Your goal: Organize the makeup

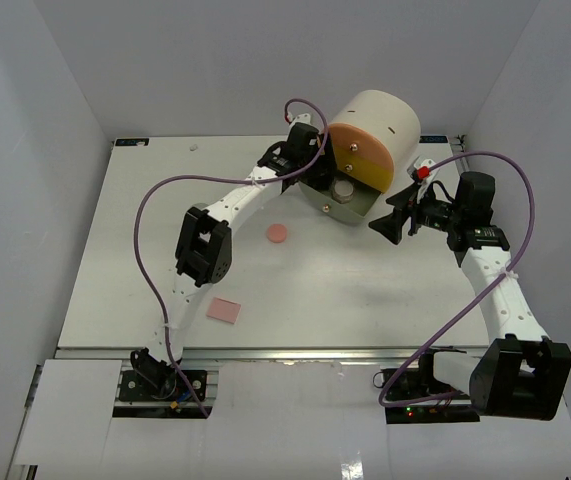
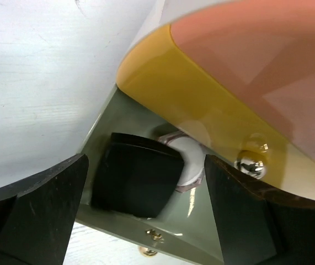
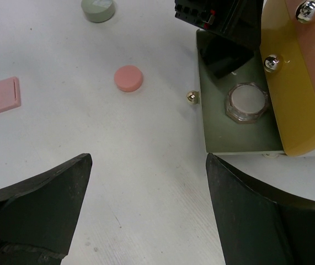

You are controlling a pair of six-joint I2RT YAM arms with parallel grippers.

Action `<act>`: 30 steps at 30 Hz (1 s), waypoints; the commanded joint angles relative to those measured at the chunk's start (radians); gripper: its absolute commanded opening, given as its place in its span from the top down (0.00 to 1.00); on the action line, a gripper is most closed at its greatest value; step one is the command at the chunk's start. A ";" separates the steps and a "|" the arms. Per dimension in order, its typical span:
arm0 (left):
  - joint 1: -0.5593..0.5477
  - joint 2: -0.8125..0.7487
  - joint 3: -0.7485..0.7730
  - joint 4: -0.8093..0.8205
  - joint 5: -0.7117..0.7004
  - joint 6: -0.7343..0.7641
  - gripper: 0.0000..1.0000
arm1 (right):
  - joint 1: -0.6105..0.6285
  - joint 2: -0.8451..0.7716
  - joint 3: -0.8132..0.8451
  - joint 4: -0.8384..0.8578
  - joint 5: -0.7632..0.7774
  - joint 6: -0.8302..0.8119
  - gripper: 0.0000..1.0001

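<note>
The grey drawer (image 1: pixel 355 208) of the cream cylinder organizer (image 1: pixel 377 125) is swung open. In it lie a black case (image 2: pixel 137 174) and a clear jar with a white lid (image 2: pixel 189 157); both also show in the right wrist view, the case (image 3: pixel 223 58) and the jar (image 3: pixel 247 102). My left gripper (image 2: pixel 146 212) hangs open over the drawer, its fingers on either side of the black case without gripping it. A pink round compact (image 1: pixel 278 233) and a flat pink square (image 1: pixel 226 310) lie on the table. My right gripper (image 3: pixel 146 210) is open and empty above the table, right of the drawer.
The yellow drawer front (image 2: pixel 201 105) and pink front (image 2: pixel 256 61) sit just above the open drawer. A grey-green round lid (image 3: pixel 98 9) lies at the top edge, left of centre, in the right wrist view. A brass knob (image 3: pixel 191 97) sticks out of the drawer's edge.
</note>
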 commanded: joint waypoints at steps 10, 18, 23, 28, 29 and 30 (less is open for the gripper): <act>-0.003 -0.273 -0.034 0.044 -0.032 0.109 0.02 | -0.008 -0.006 -0.019 0.011 -0.051 -0.003 0.10; 0.034 -0.765 -0.723 0.064 -0.088 0.219 0.02 | 0.102 0.028 0.003 -0.074 -0.046 -0.095 0.10; 0.077 -1.211 -1.199 0.064 -0.086 0.266 0.02 | 0.391 0.116 0.062 -0.106 0.267 -0.134 0.10; 0.103 -1.601 -1.536 0.061 -0.119 0.242 0.02 | 0.620 0.378 0.250 -0.124 0.573 -0.026 0.10; 0.103 -1.678 -1.576 0.055 -0.134 0.232 0.02 | 0.647 0.419 0.282 -0.124 0.620 0.020 0.10; 0.102 -1.737 -1.604 0.049 -0.141 0.221 0.02 | 0.682 0.464 0.317 -0.124 0.685 0.061 0.10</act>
